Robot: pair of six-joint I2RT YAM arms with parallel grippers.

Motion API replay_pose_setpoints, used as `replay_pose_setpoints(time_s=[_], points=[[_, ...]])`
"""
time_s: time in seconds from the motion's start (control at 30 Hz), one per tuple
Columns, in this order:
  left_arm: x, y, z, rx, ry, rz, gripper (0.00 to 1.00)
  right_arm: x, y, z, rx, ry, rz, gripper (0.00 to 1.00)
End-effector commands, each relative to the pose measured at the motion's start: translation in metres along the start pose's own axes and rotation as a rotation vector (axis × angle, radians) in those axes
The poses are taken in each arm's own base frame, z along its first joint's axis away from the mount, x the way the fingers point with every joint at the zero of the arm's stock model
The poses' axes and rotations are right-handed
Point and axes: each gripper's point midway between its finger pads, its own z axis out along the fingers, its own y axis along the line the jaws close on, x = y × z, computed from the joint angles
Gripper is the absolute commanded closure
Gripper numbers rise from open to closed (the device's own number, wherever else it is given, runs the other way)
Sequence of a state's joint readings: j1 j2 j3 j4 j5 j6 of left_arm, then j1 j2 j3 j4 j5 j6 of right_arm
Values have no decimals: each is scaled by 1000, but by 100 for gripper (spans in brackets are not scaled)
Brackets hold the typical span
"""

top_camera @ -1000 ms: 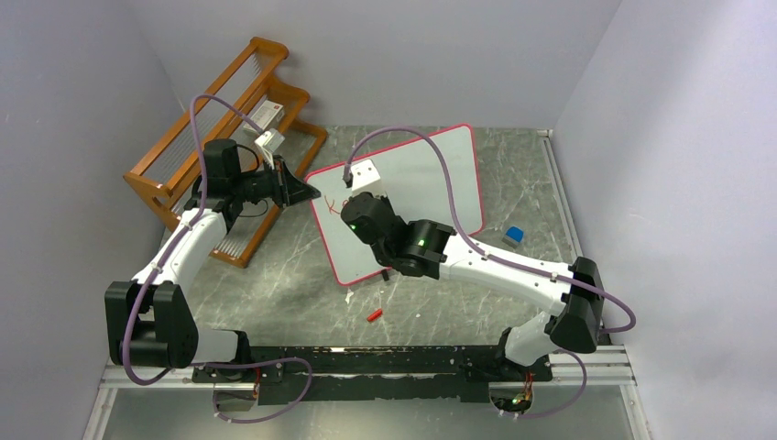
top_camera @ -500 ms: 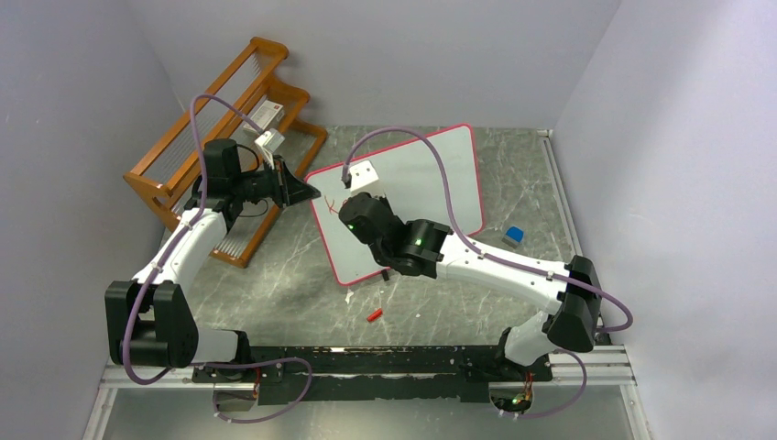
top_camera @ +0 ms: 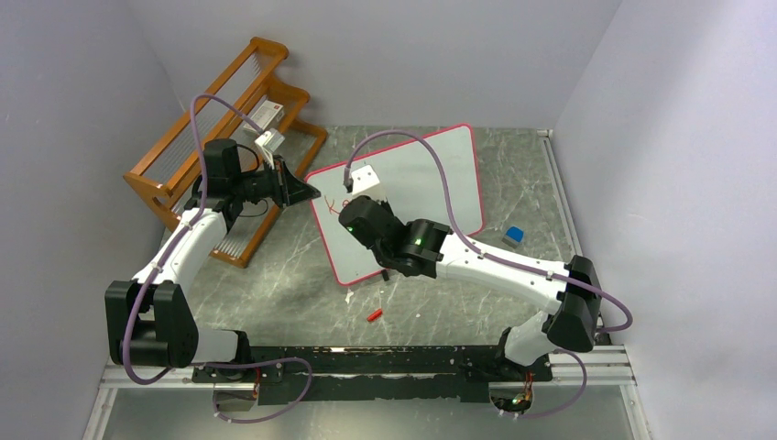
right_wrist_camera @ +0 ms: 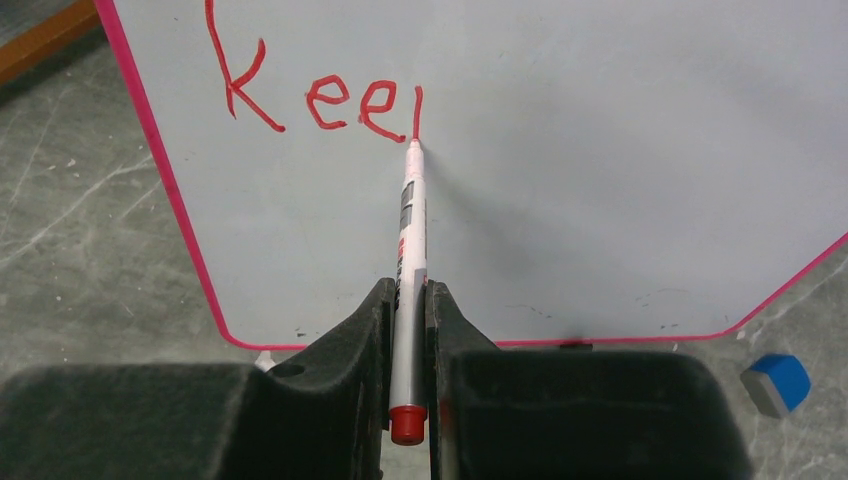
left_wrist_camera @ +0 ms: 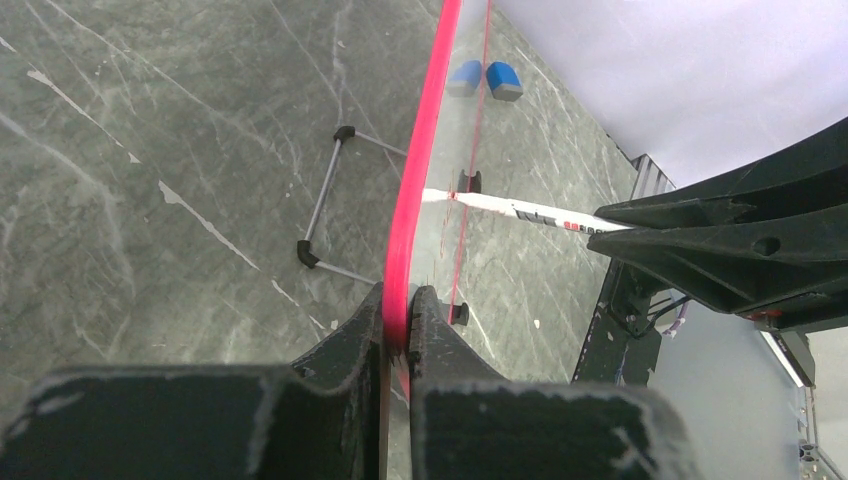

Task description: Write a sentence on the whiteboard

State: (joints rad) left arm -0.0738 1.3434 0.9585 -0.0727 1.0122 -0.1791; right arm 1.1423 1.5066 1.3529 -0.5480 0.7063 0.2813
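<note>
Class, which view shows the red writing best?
Right wrist: the red writing is close and legible. Top external shows only a tiny red mark; left wrist sees the whiteboard edge-on, no lettering readable.

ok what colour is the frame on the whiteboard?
Pink-red. The whiteboard frame shows best in the left wrist view, seen edge-on.

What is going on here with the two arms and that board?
The left gripper is clamped on the pink edge of the whiteboard, holding it propped up on the table. The right gripper holds a red marker with its tip on the board. The lettering reads "Kee" plus one upright stroke, so the sentence is barely begun.
</note>
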Motion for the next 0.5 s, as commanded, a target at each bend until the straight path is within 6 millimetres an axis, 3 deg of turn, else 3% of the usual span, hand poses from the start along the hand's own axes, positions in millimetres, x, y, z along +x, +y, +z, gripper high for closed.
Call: replay_pose_setpoints(time_s=[0.0, 0.23, 0.47], points=[[19, 16, 7, -56, 55, 35, 95, 12, 0, 4, 7, 49, 2, 100], [20, 16, 7, -57, 56, 33, 95, 16, 0, 2, 0, 60, 0, 100], [20, 16, 7, -60, 56, 32, 95, 8, -1, -3, 0, 31, 8, 100]])
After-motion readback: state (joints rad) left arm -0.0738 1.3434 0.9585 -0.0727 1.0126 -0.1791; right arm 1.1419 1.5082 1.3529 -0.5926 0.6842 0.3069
